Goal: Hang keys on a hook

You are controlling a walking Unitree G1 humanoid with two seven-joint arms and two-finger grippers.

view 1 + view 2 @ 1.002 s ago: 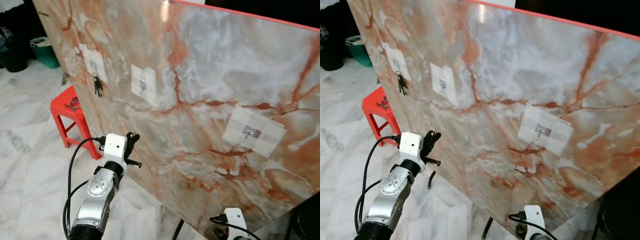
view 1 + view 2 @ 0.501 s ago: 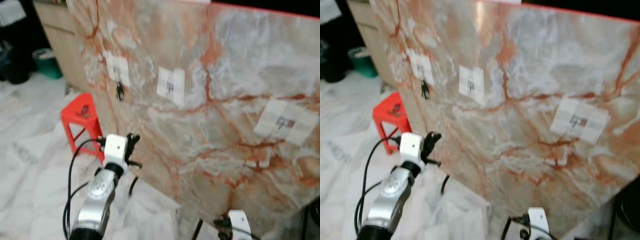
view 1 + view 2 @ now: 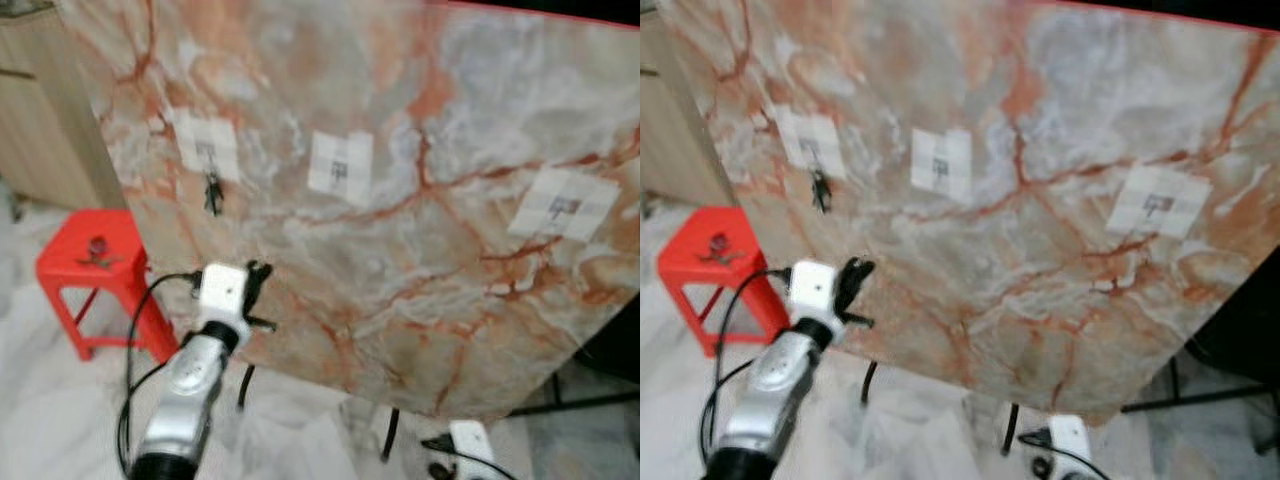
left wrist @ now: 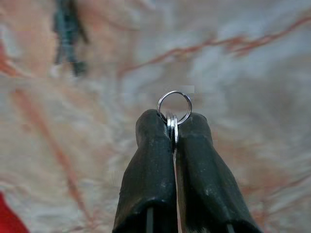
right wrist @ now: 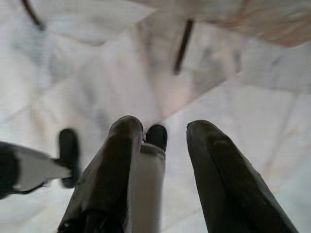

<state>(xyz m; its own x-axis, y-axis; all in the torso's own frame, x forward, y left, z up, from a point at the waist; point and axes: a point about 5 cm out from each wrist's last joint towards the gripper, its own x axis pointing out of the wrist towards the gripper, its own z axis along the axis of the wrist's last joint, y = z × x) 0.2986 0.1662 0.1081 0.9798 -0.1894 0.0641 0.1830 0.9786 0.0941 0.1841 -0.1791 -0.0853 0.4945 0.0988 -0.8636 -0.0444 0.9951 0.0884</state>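
Note:
My left gripper [image 3: 256, 281] is raised in front of the marble panel [image 3: 420, 270], below and to the right of the left hook. In the left wrist view it [image 4: 173, 124] is shut on a silver key ring [image 4: 174, 107] that sticks out past the fingertips. Three hooks sit on white pads on the panel: left hook [image 3: 207, 148], middle hook [image 3: 340, 166] and right hook [image 3: 564, 206]. A dark bunch of keys [image 3: 212, 194] hangs from the left hook. My right gripper [image 5: 165, 125] hangs low over the floor, open and with nothing between its fingers.
A red stool [image 3: 90, 262] stands left of the panel with a small object [image 3: 97, 247] on its seat. A wooden cabinet [image 3: 40, 130] is behind it. Black legs [image 3: 388, 435] hold the panel above the white marble floor [image 3: 60, 420].
The camera has swung, so the panel now faces me more squarely and the stool sits further left. The left gripper keeps the key ring at much the same height.

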